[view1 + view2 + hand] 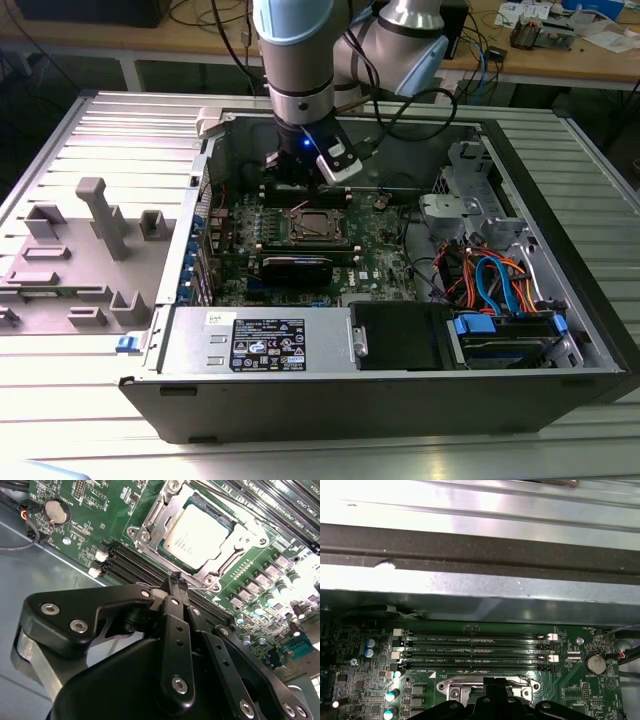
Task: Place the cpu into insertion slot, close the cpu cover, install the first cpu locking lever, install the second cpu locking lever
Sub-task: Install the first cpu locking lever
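Note:
The cpu [196, 532], a flat square chip with a silvery-grey top, lies in the insertion slot [318, 226] on the green board. The cpu cover [150, 524], a thin silvery frame, lies flat around the chip. In the second wrist view my gripper [176, 579] is shut, its black fingers pressed together with nothing visible between them. Its tips hover at the socket's edge that borders the memory slots, close to a thin metal lever [204, 576]. In the exterior view the gripper [300, 195] hangs over the far side of the socket. The first wrist view shows the socket's metal rim [452, 686] just ahead of the fingers.
Rows of memory slots [475, 650] flank the socket. A long black card [296, 266] sits nearer the exterior view. A coin battery [55, 511], the power supply [256, 345], blue cables [500, 285] and the case wall [480, 587] surround the board. A grey fixture tray [80, 255] lies outside.

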`<move>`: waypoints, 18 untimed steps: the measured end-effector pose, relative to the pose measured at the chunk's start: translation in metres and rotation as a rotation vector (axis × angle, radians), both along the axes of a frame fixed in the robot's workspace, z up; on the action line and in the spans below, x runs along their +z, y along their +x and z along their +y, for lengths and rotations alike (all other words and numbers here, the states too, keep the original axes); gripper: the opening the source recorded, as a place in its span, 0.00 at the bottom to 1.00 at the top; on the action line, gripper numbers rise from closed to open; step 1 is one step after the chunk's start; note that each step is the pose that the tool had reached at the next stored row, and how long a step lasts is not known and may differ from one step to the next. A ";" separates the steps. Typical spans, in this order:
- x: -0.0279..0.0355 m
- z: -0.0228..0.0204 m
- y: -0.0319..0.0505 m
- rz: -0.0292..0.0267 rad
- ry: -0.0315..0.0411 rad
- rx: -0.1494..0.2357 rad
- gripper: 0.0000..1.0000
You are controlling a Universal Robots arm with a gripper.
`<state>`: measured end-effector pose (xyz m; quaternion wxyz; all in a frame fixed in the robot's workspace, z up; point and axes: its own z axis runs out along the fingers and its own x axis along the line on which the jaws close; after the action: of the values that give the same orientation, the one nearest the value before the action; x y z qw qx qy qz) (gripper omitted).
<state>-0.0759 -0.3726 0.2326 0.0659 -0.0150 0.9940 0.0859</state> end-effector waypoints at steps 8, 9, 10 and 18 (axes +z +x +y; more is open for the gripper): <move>0.0000 0.0049 0.0019 0.0002 -0.0039 0.000 0.11; -0.0004 0.0050 0.0020 0.0000 -0.0038 0.000 0.11; -0.0020 0.0049 0.0020 -0.0015 -0.0038 0.000 0.11; -0.0126 0.0049 0.0027 -0.0032 -0.0067 0.000 0.11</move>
<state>-0.0732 -0.3676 0.2200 0.0674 -0.0153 0.9942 0.0826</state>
